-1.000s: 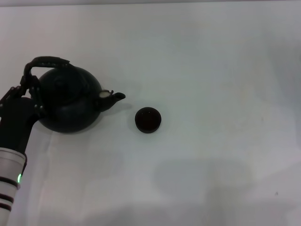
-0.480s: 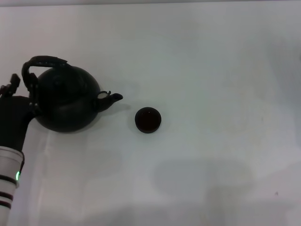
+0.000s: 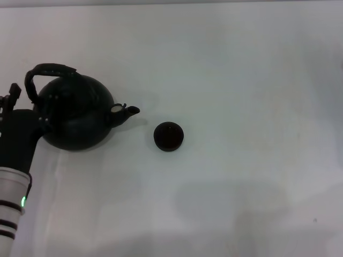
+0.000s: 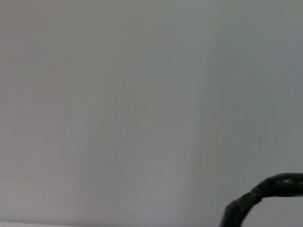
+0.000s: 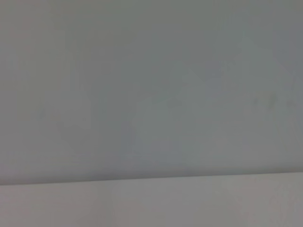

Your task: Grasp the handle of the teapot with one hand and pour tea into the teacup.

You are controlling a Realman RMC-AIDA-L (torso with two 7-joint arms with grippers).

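Head view: teapot [image 3: 76,113] upright on white table [image 3: 241,80], spout toward teacup [image 3: 169,136] nearby, apart. Left gripper [image 3: 12,99] has handle [image 3: 49,72] between its open fingers

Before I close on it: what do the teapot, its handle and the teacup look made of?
Teapot: matte black, no sheen, probably cast iron or dark ceramic. Handle: dark arched strap, rough top, perhaps a woven wrap. Teacup: dark brown-black, dull, likely glazed clay. Left gripper has the handle between its open fingers.
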